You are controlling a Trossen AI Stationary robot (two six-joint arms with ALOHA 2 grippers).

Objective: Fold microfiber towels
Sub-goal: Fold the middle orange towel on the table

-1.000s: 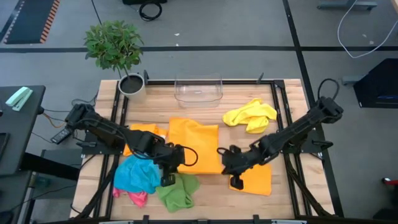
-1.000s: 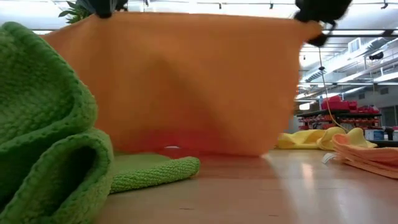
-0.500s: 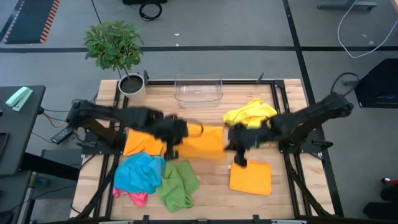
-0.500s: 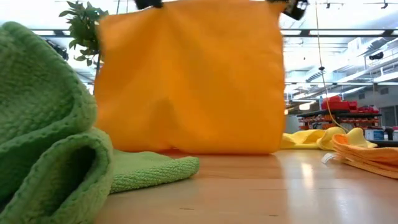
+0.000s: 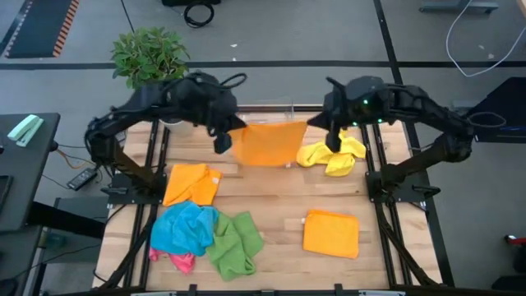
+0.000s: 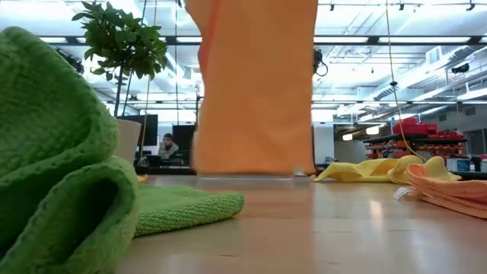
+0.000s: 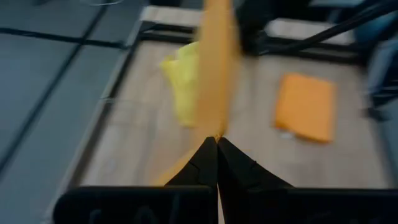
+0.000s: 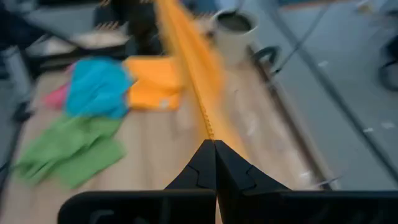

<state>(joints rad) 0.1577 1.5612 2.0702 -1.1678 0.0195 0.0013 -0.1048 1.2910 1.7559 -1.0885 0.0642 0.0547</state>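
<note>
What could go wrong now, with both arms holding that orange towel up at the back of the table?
Both grippers, left and right, pinch only the edge of the hanging orange towel; a slip would drop it. It hangs close to the clear bin and yellow towel, so lowering it may catch either.

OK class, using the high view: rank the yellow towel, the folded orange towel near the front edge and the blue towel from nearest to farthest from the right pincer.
From the right pincer:
1. Yellow towel, just beside it at the table's far right.
2. Folded orange towel, front right.
3. Blue towel, front left.
</note>
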